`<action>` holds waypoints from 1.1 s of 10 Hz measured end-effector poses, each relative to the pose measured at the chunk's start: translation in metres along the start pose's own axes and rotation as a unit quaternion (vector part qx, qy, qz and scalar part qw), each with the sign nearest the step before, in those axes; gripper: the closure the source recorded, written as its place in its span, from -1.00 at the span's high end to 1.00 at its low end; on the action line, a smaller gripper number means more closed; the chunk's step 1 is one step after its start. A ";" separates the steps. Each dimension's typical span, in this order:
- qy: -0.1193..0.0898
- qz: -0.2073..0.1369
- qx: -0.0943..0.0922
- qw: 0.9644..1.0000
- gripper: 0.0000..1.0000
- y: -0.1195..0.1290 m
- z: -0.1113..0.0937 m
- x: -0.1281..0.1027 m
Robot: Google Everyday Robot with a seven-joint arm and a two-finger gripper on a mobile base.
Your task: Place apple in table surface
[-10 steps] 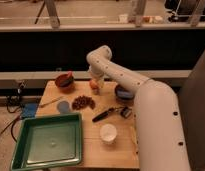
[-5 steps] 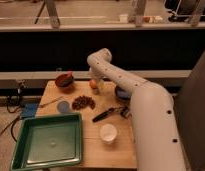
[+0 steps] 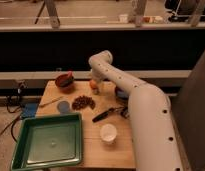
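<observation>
Gripper [image 3: 95,88] low over table surface [image 3: 103,156] far edge, jaws wide apart, apple [image 3: 93,83] seemingly loose between them.

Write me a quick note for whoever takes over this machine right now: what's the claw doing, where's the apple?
The claw is open, down at the far side of the table surface, right at the apple.
The apple sits at the claw, low over the wood; whether it rests on it cannot be told.
Done: apple is at the table.
Left: confirm it rests there, then close the claw on it.
</observation>
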 end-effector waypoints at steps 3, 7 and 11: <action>0.004 -0.008 0.001 1.000 0.53 -0.004 -0.009 -0.004; 0.000 -0.021 0.002 1.000 0.40 -0.008 -0.012 -0.010; -0.002 -0.022 0.002 1.000 -0.28 -0.008 -0.014 -0.010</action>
